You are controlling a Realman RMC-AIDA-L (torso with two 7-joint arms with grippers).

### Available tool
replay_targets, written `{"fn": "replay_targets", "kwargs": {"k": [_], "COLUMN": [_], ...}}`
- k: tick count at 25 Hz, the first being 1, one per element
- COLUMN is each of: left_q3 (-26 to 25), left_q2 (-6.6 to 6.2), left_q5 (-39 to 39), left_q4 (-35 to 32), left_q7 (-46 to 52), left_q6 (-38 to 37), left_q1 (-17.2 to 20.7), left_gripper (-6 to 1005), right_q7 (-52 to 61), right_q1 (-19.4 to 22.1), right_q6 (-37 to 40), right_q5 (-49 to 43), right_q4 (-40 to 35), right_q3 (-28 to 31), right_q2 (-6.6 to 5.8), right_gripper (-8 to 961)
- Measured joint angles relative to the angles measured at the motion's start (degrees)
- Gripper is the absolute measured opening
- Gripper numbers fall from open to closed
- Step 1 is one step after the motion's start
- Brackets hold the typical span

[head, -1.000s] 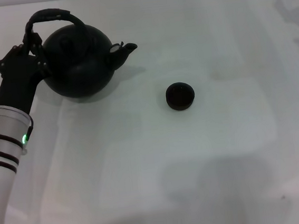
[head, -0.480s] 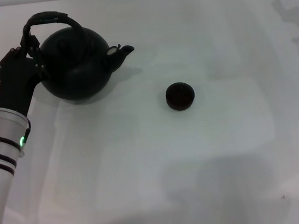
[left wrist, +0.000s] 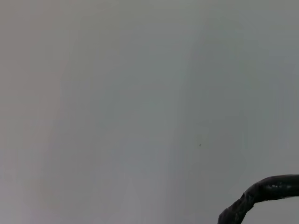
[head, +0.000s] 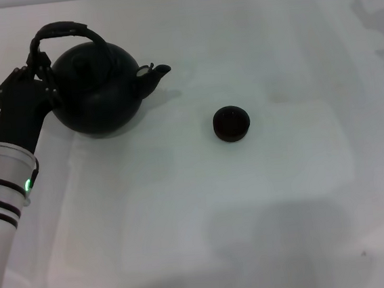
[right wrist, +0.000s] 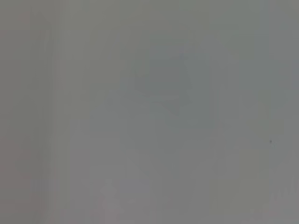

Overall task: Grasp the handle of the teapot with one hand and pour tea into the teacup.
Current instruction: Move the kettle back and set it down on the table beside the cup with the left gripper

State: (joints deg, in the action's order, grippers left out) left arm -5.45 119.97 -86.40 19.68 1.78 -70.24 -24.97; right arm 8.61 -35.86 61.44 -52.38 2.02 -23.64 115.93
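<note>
Left gripper point(head: 36, 63) clamps handle point(head: 65, 30) beside teapot point(head: 98, 88)

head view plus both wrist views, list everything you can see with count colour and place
teapot: one, matte black, far left part of the table, spout pointing toward the robot's right
handle: one, black, arched hoop over the teapot's lid; a stretch of it also shows at the edge of the left wrist view
teacup: one, dark brown-black, near the table's middle, to the right of the teapot and apart from it
table: one, white, fills the head view
left claw: one, black, on a white arm, at the left end of the handle
right claw: not in view; the right wrist view shows only plain grey surface
</note>
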Motion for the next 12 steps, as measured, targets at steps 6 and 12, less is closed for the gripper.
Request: {"fn": "replay_targets", "kwargs": {"k": [6, 12], "left_q3": [0.0, 0.0], "left_q2": [0.0, -0.01], "left_q5": [0.0, -0.1], "left_q4": [-0.1, -0.1], "left_q7": [0.2, 0.3], "left_q6": [0.9, 1.4], "left_q1": [0.1, 0.1], "left_gripper": [122, 182], "right_q7": [0.0, 0.0], "right_q1": [0.2, 0.2], "right_q6": [0.0, 0.3], "right_q5": [0.0, 0.0], "right_q4": [0.0, 0.0], "right_q3": [0.0, 0.0], "right_q2": [0.0, -0.08], "right_gripper": [875, 875]}}
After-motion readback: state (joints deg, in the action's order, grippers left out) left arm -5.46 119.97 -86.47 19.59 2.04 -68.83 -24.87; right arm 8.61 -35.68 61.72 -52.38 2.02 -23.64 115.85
